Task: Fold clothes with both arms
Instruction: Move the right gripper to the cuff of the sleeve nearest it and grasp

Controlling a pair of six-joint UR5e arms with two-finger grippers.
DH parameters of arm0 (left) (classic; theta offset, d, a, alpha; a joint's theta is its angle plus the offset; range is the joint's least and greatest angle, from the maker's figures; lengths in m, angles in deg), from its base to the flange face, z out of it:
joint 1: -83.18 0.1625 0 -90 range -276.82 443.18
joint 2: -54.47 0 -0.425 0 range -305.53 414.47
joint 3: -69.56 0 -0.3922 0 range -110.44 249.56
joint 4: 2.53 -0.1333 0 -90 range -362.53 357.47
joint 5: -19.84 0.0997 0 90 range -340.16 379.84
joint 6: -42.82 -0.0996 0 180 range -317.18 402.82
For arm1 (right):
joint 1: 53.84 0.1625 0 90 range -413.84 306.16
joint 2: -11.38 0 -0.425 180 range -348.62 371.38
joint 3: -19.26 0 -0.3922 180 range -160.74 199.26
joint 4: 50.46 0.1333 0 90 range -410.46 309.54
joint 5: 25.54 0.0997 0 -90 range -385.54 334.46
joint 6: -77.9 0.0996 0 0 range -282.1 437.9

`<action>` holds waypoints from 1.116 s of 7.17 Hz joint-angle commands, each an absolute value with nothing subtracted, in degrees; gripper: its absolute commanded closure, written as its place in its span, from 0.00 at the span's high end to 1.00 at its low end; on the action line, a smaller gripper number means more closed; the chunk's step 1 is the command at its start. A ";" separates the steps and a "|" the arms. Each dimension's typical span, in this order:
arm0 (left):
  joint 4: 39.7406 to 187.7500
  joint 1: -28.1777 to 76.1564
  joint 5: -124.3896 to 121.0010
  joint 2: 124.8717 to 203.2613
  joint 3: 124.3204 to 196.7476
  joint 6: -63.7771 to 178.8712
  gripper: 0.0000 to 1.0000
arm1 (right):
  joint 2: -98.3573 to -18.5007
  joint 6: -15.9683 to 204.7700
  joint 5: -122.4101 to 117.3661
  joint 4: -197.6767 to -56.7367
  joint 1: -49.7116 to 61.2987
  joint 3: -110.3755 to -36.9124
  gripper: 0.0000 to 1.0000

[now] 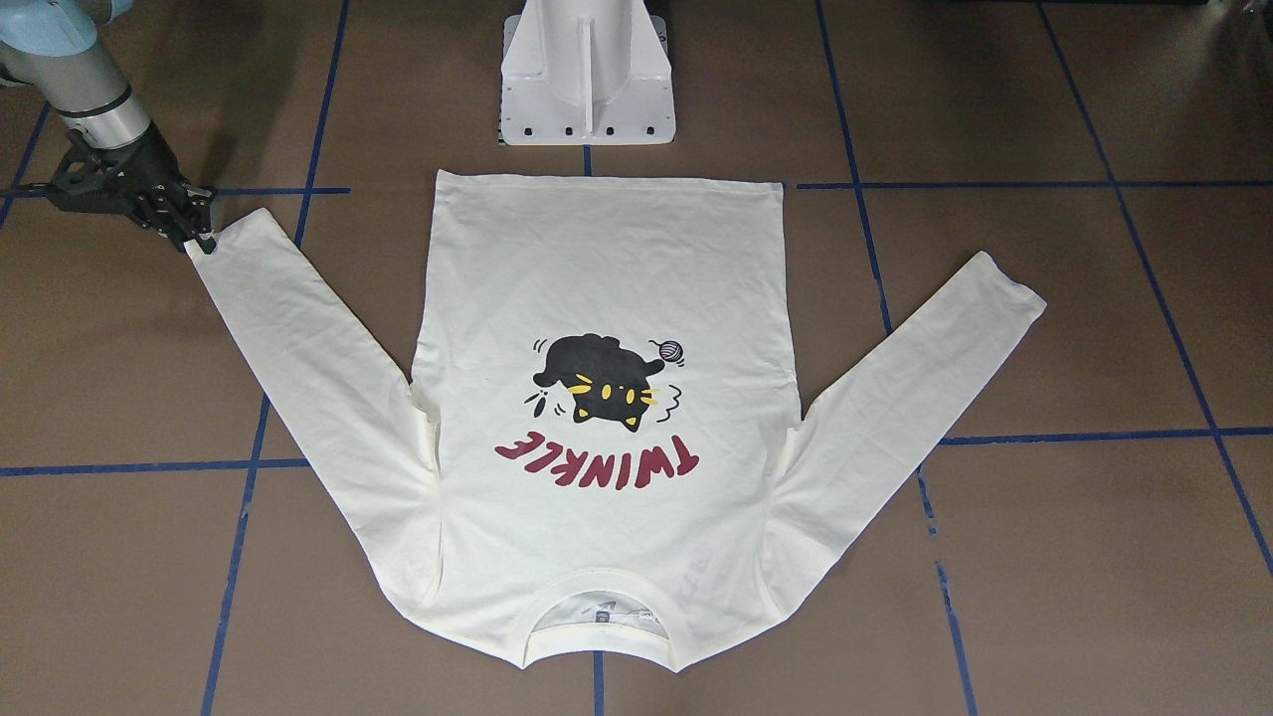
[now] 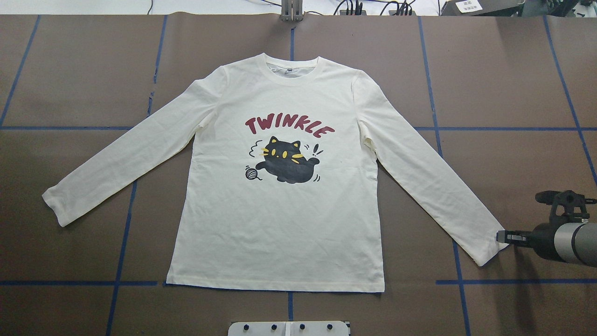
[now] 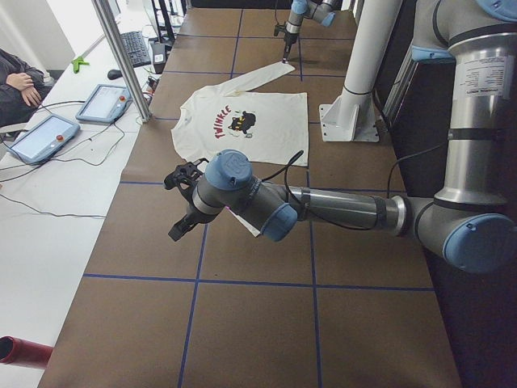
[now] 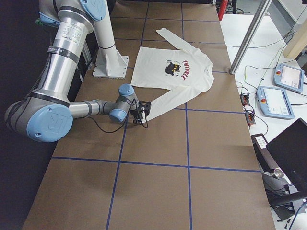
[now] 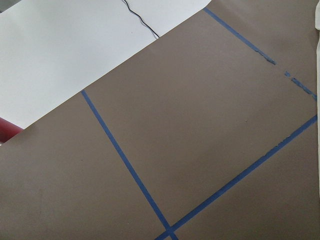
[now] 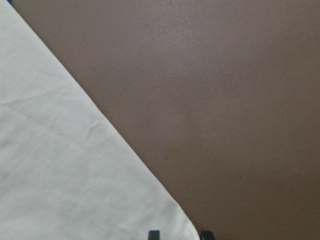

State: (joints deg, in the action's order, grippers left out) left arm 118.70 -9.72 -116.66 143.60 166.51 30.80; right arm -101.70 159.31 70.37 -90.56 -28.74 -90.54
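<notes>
1. The T-shirt [image 2: 280,224] is laid flat and print-up in the middle of the bench [image 2: 70,70], which is covered in brown and marked off by blue tape lines [image 2: 126,233].
2. In the overhead view the collar [image 2: 294,74] is turned to 12 o'clock and the hem [image 2: 275,285] to 6 o'clock. The hem is closest to the white pedestal [image 1: 587,89].
3. The dark-red lettering [image 2: 289,127] is printed across the chest, and the black cat [image 2: 287,163] is placed just under it, toward 6 o'clock.
4. Both sleeves are spread out from the body. In the overhead view one is stretched toward 8 o'clock and ends in the left cuff [image 2: 56,205]; the other is stretched toward 4 o'clock and ends in the right cuff [image 2: 485,247].
5. The right claw [image 2: 503,236] is set at the outer corner of the right cuff, and the right arm [image 2: 566,242] is brought in low from 3 o'clock.
6. In the right wrist view the two fingertips [image 6: 154,235] are seen narrowly apart at 6 o'clock, with the corner of the cuff lying in the gap between them. The cloth is not pinched yet.
7. The left arm [image 3: 339,212] is stretched out over bare bench, well apart from the T-shirt and toward the bench end on the robot's left.
8. The left claw [image 3: 174,233] is seen only in the left side view, and it is wide open. Mostly brown bench and tape lines are shown by the left wrist camera.
</notes>
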 commanded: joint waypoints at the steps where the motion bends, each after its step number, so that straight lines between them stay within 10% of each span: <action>1: 118.84 -9.72 -116.66 143.59 166.51 30.78 1.00 | -101.65 159.73 69.38 -90.54 -28.79 -90.69 0.00; 4: 118.84 -9.54 -116.66 143.68 166.51 30.86 1.00 | -100.17 159.55 72.60 -96.63 -24.52 -97.86 0.00; 8: 118.84 -9.54 -116.66 143.86 166.51 30.95 1.00 | -59.32 158.58 75.09 -139.81 -13.51 -94.58 0.00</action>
State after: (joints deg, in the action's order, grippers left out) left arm 118.84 -9.67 -116.66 143.82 166.53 30.94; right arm -73.82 158.71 75.16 -125.22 -15.98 -96.71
